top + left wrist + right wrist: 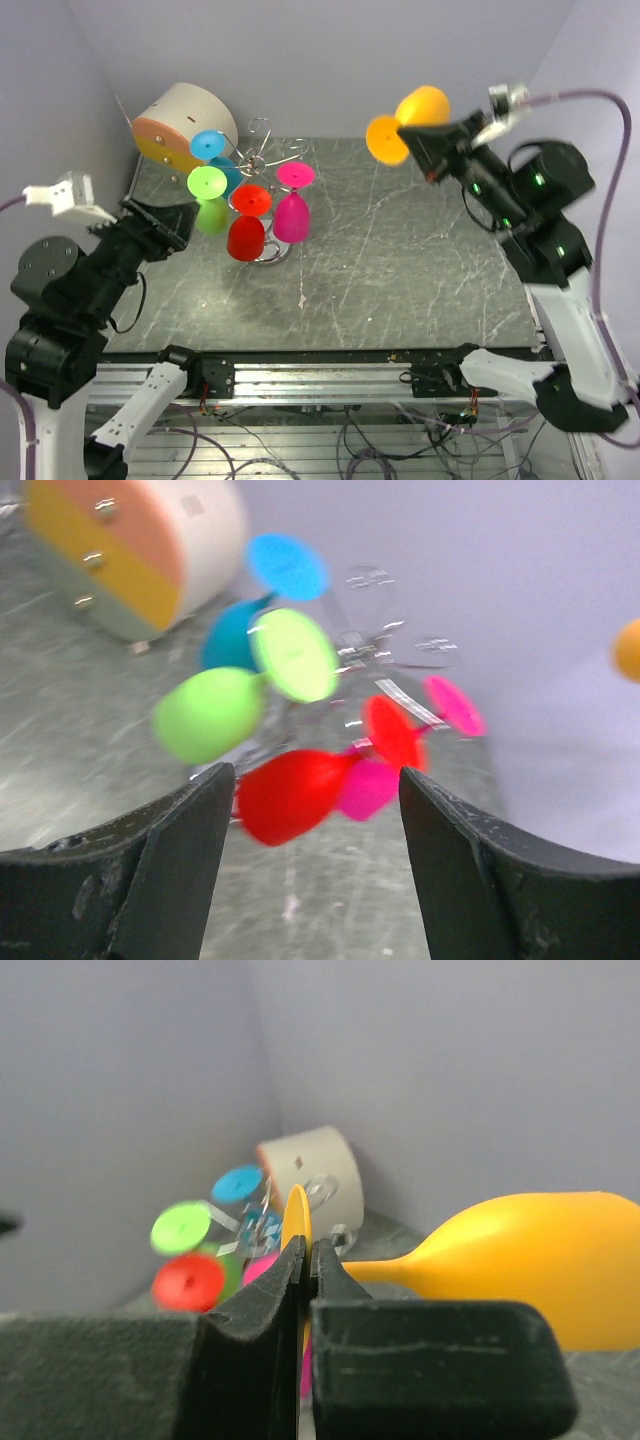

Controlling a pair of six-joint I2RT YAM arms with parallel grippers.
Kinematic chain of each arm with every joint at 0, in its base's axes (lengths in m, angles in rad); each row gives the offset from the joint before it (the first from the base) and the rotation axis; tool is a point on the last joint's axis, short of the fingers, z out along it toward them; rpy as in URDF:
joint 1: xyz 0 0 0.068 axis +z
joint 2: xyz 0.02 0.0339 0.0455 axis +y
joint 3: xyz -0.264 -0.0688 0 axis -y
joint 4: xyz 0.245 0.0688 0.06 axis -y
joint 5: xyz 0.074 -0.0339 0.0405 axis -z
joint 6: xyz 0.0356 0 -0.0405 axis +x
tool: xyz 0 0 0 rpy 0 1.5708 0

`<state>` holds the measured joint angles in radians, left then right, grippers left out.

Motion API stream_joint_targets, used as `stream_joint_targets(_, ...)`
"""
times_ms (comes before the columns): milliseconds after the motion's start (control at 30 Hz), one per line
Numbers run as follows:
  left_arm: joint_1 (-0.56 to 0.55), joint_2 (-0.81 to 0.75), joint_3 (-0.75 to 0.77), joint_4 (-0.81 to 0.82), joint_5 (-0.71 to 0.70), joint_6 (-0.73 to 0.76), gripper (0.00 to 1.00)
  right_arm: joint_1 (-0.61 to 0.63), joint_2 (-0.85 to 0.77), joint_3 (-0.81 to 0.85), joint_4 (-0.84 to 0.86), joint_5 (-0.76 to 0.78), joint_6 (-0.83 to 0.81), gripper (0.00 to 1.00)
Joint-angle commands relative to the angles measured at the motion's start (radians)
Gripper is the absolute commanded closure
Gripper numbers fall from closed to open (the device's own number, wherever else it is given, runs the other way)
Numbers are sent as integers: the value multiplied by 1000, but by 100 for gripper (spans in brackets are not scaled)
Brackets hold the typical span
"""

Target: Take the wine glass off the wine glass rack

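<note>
Yellow-orange wine glass [423,106] is hanging in the air to the right of the wine glass rack [262,160], well apart from it, above the back right part of the grey marbled table [400,270]. The right gripper [428,142] is clamping the glass by its foot. In the right wrist view the thin foot [296,1218] is standing edge-on between the fingertips, and the bowl [540,1260] is stretching out to the right.

The silver wire rack is standing at the back left of the table, and four more glasses are hanging on it foot-up: blue glass [210,147], green glass [208,184], red glass [247,235] and pink glass [291,215]. A beige-and-orange cylinder [180,125] is lying on its side just behind the rack, to its left.

The left gripper [165,225] is hovering by the table's left edge and pointing at the rack. Its jaws are spread wide with nothing between them. In its own camera the red glass is showing in the gap, clear of both fingers [180,860].
</note>
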<state>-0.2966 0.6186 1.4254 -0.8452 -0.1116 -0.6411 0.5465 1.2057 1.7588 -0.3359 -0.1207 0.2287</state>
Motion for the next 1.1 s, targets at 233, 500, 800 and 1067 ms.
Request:
stream_joint_targets(233, -7, 186, 98, 91, 742, -261, 13, 34, -378, -361, -140, -223, -296, 100)
stream_joint_targets(500, -7, 201, -4, 160, 859, -372, 16, 30, -412, -378, -143, -223, -481, 100)
stream_joint_targets(800, -6, 242, 36, 52, 861, -358, 17, 77, -327, -359, -36, -272, -600, 100)
stream_joint_targets(1067, -7, 206, -67, 128, 861, -439, 20, 158, -247, -366, 97, -290, -726, 100)
